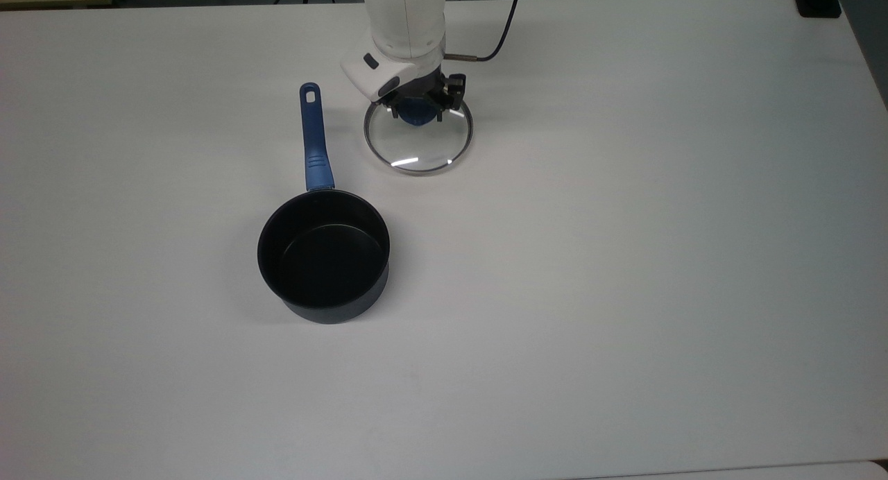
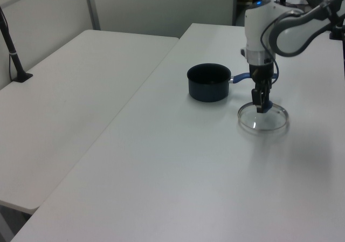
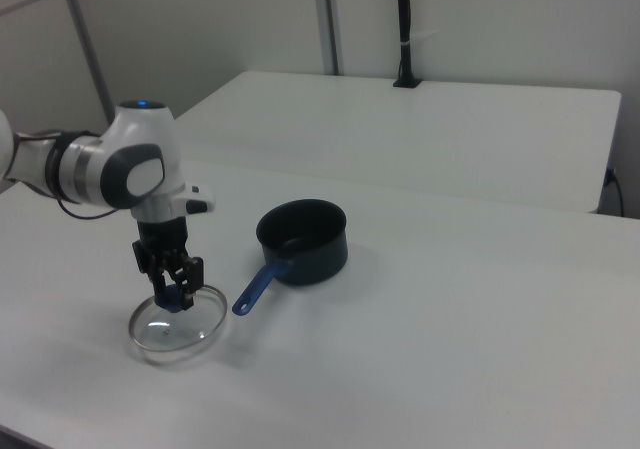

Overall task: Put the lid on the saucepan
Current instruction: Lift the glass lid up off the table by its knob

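1. While the white robot arm [image 1: 404, 15] reaches straight down over a white desk [image 1: 624, 258], its jaws are pinched onto the blue knob [image 1: 416, 112] of the lid [image 1: 418, 143].
2. In the right view, the lid [image 3: 178, 326] hangs level and looks just lifted off the desk, with its shadow showing below the rim.
3. The saucepan [image 1: 324, 256] stands upright and open on the desk, near the lid but not touching it, toward the top view's lower left of it.
4. The saucepan's blue handle [image 1: 313, 140] points toward the top view's upper edge, its end just beside the lid's rim.
5. In the left view, the saucepan [image 2: 208, 82] sits to the left view's left of the lid [image 2: 263, 121].
6. A second white desk [image 2: 70, 107] stands alongside, with a black post [image 3: 403, 29] rising from it.
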`<control>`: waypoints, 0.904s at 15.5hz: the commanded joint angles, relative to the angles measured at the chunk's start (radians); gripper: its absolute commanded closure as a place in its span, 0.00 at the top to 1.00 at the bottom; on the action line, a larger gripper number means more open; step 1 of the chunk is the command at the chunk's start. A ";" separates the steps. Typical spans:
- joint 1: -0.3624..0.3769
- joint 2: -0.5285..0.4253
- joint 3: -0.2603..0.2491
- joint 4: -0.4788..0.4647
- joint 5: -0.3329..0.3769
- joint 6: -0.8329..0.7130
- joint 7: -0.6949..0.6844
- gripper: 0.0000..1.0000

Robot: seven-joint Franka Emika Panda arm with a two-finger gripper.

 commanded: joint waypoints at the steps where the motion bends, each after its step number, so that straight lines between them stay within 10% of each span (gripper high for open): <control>1: -0.002 -0.058 -0.004 0.072 -0.002 -0.170 -0.083 0.52; 6: -0.017 -0.050 -0.092 0.336 0.002 -0.475 -0.212 0.51; 14: -0.017 0.141 -0.231 0.691 0.059 -0.452 -0.010 0.52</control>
